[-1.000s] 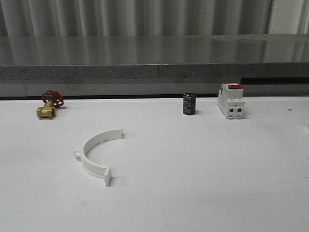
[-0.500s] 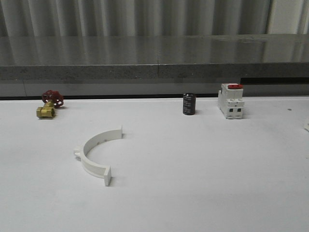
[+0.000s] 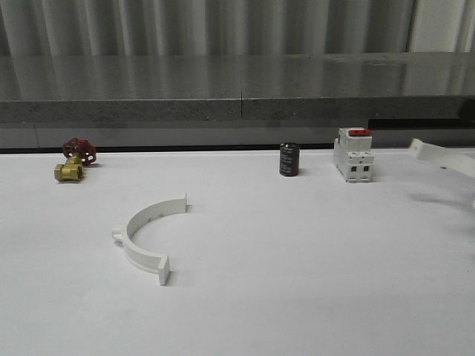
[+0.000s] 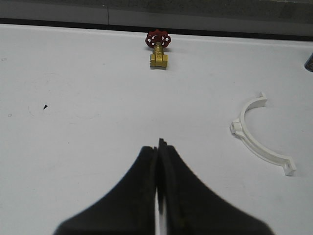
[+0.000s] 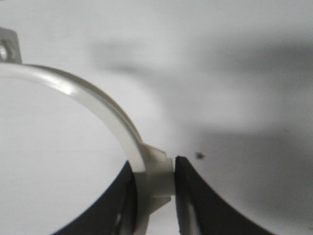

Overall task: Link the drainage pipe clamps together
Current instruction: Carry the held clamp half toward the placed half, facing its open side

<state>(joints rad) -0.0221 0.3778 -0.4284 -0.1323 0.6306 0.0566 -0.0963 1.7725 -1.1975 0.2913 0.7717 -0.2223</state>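
Three bystanders (valve (image 3: 72, 160), capacitor (image 3: 289, 159), switch (image 3: 353, 154))

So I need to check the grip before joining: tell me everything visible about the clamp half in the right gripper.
The held clamp half is a white, slightly glossy plastic arc with a flat end flange that has a hole. The right gripper is shut on its small side tab, fingers pressing either side. In the front view it enters at the right edge, raised above the table, casting a shadow.

White clamp halves (image 3: 145, 236), red-handled brass valve (image 3: 74, 159), black capacitor (image 3: 289, 159), red-topped white switch (image 3: 353, 154).
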